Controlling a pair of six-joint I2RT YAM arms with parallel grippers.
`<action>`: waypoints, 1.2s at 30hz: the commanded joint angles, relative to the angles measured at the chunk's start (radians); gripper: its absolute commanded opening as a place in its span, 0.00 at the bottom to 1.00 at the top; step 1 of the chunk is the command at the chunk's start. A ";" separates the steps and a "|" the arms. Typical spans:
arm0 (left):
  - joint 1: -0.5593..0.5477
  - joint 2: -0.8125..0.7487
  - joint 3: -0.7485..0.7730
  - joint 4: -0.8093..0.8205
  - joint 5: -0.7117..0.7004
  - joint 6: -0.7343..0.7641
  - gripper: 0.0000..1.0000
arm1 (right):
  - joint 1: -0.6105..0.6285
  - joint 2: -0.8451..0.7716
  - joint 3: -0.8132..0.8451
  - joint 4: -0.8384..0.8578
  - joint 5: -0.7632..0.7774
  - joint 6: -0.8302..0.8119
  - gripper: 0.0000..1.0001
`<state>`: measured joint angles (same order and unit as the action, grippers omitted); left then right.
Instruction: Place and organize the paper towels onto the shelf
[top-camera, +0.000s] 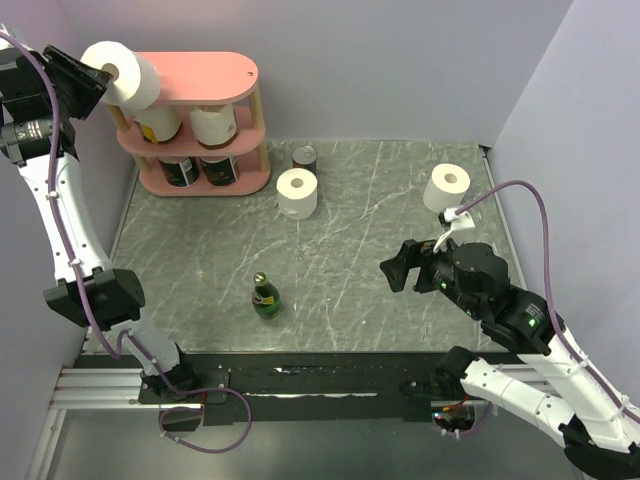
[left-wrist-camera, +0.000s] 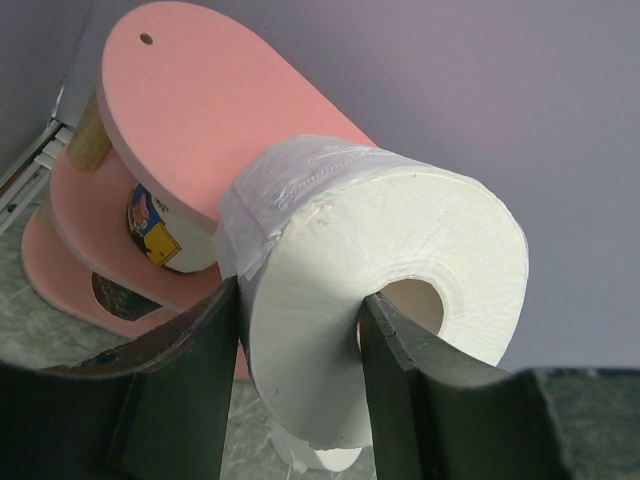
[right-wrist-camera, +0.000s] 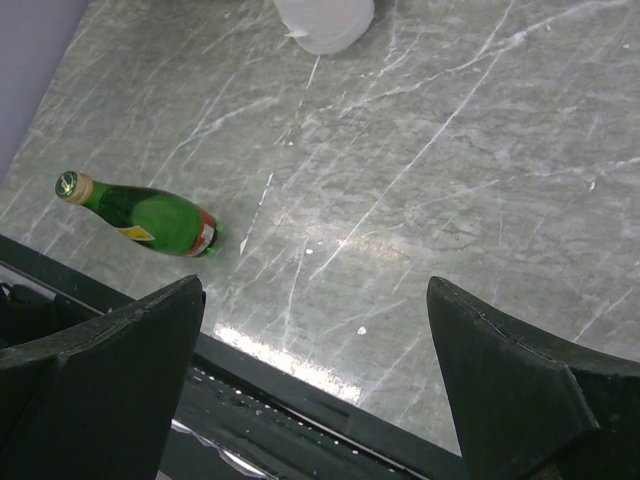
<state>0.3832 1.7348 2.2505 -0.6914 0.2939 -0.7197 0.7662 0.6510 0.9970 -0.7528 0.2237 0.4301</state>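
- The right gripper (top-camera: 398, 268) hangs over the near right part of the grey marbled table (top-camera: 380, 230). Its fingers are spread wide with nothing between them. From the wrist view (right-wrist-camera: 315, 300) only bare tabletop shows in the gap.
- Left of it, near the middle of the table's near half, is the green glass bottle (top-camera: 265, 297) (right-wrist-camera: 150, 215). It is gold-capped, looks to be standing upright, and has nothing beside it.
- Farther back, two loose white paper towel rolls stand on end with their cores up. The middle roll (top-camera: 297, 192) and the right-hand roll (top-camera: 446, 187) are well apart, the latter close to the table's right edge.
- Just behind the middle roll sits the small tin can (top-camera: 304, 158). I cannot tell whether the two touch.
- In the far left corner is the pink shelf (top-camera: 215, 72) (left-wrist-camera: 190, 110).
  - Its middle tier holds two light tubs (top-camera: 213, 124) side by side.
  - Its bottom tier holds two dark cans (top-camera: 220, 170).
- At the left end of the shelf's top board, the left gripper (top-camera: 98, 75) (left-wrist-camera: 300, 310) is clamped on the held roll (top-camera: 128, 72) (left-wrist-camera: 400, 250), a white one. One finger is inside the hollow core and the other presses the outer wall. I cannot tell whether the held roll rests on the board or hangs just above it.
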 joint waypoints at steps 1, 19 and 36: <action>0.014 0.011 0.061 0.160 0.025 -0.024 0.36 | -0.001 0.015 0.055 0.003 0.016 0.012 1.00; 0.029 0.109 0.116 0.236 -0.002 -0.018 0.42 | 0.001 0.047 0.077 0.009 0.005 0.019 0.99; 0.034 0.155 0.136 0.296 -0.019 -0.040 0.45 | 0.001 0.062 0.068 0.026 -0.003 0.019 1.00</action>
<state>0.4137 1.8973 2.3196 -0.5137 0.2825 -0.7307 0.7662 0.7055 1.0286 -0.7567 0.2161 0.4484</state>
